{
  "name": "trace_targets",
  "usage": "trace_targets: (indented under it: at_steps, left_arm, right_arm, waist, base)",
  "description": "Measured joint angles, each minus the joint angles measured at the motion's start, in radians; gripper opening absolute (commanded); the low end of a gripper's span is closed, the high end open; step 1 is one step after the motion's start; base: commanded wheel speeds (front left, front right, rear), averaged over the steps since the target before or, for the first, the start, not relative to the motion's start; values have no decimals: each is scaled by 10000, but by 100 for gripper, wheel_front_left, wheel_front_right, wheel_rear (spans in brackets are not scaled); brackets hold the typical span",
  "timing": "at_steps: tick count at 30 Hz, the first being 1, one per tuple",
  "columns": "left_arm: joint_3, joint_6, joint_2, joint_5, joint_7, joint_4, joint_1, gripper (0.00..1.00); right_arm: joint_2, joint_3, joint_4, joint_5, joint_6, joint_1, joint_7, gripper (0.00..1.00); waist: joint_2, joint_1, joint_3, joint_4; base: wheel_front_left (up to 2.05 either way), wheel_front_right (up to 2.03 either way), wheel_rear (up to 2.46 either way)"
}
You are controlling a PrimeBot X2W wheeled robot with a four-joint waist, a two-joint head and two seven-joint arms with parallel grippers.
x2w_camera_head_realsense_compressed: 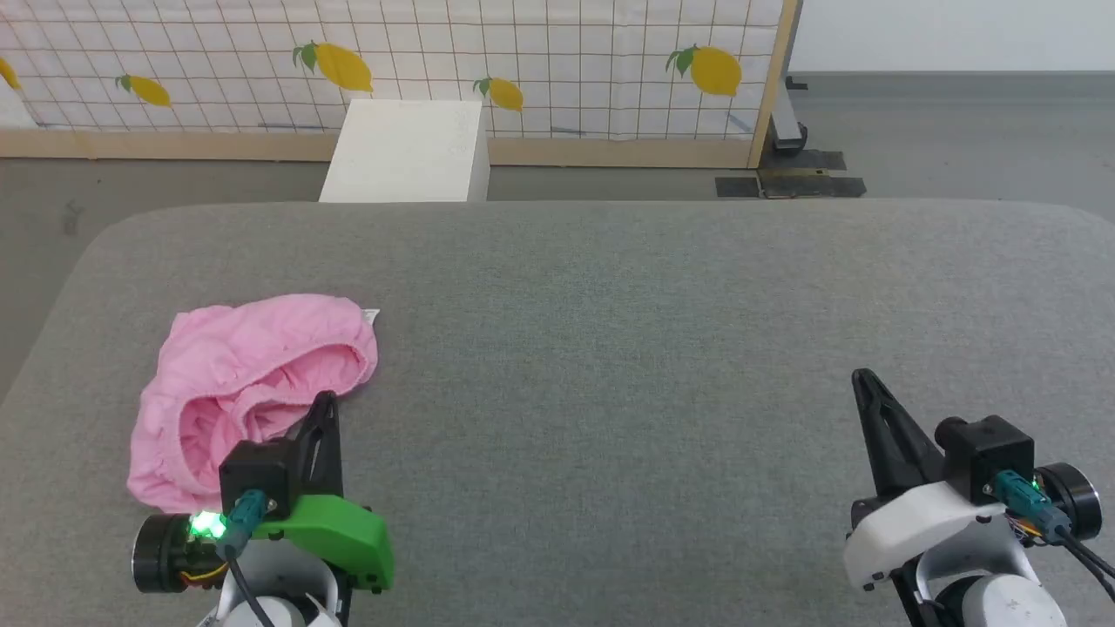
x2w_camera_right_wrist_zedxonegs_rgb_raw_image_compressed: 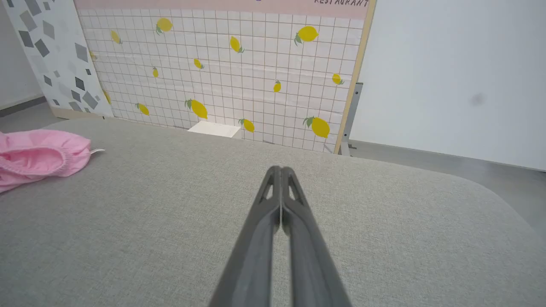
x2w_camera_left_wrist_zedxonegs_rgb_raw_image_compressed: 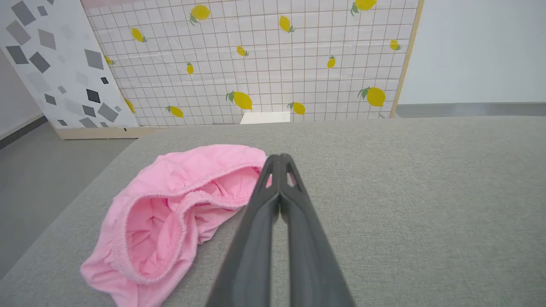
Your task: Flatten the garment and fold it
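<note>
Shorts (x2w_camera_head_realsense_compressed: pixel 253 383): pink and crumpled in a heap on the left part of your grey worktop (x2w_camera_head_realsense_compressed: pixel 610 348). The gathered waist opening gapes toward you, and a white label (x2w_camera_head_realsense_compressed: pixel 372 315) sits at the far right edge.

Left hand (x2w_camera_head_realsense_compressed: pixel 324 401): fingers pressed together and empty, with the tips just beside the shorts' near right edge. You cannot tell whether they touch.

Right hand (x2w_camera_head_realsense_compressed: pixel 862 379): fingers likewise closed and empty, over bare worktop well apart from the shorts.

Beyond the worktop: a white box (x2w_camera_head_realsense_compressed: pixel 405 152) on the floor and a lemon-print screen (x2w_camera_head_realsense_compressed: pixel 540 52).
</note>
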Motion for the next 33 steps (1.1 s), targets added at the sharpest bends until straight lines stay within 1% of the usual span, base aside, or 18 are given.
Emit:
trace_targets:
  at_steps: [31,32,33]
  left_arm:
    - [2,0,0,0,0,0,0,0]
    - [-4,0,2,-4,-2,2,-1,100]
    - [-13,0,4,-4,-2,2,-2,100]
  right_arm:
    - [0,0,0,0,2,0,0,0]
    - [0,-2,2,4,2,-1,0,100]
    - [0,-2,4,6,2,-1,0,100]
  waist:
    - [0,0,0,0]
    - [0,0,0,0]
    - [0,0,0,0]
  base:
    - [0,0,0]
    - [0,0,0]
    - [0,0,0]
